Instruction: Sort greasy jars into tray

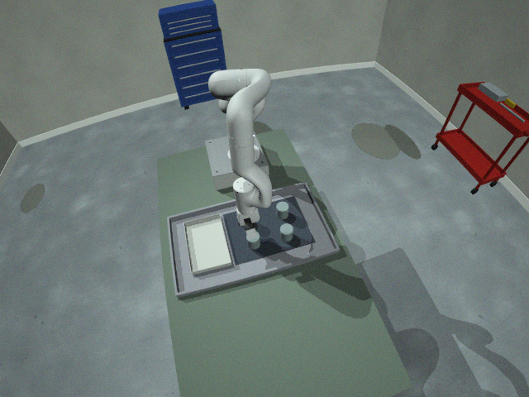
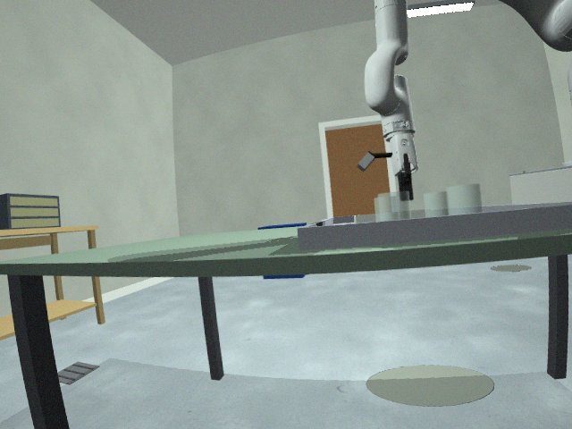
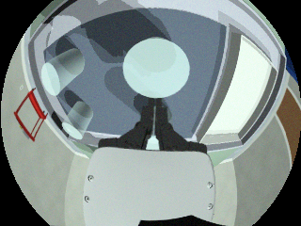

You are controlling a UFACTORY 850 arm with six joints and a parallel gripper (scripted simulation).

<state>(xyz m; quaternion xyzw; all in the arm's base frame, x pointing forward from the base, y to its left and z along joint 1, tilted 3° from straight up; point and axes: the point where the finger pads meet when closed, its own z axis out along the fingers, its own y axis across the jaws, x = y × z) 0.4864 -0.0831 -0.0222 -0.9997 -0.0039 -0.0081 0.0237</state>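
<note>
My gripper [image 1: 249,227] [image 2: 405,194] [image 3: 154,105] is shut and empty, with its tips low over the dark drying mat [image 1: 239,252] [image 3: 201,44]. A pale glass jar [image 1: 254,240] [image 3: 156,67] stands mouth down just in front of the tips; I cannot tell whether they touch. Two more jars stand on the mat to the right, one at the back [image 1: 282,210] [image 3: 59,71] and one nearer the front [image 1: 286,231] [image 3: 75,120]. The exterior view shows several jars in a row [image 2: 463,197], two of them overlapping beside the gripper. A fourth jar is hidden behind my arm in the top view. The white tray [image 1: 207,247] [image 3: 247,88] left of the mat is empty.
Mat and tray lie on the rimmed steel table top [image 1: 256,277] [image 2: 416,232], which sits on a green table [image 1: 264,341]. My arm's base block [image 1: 220,166] stands behind it. A blue drawer cabinet [image 1: 192,51] and a red cart [image 1: 483,136] stand far off.
</note>
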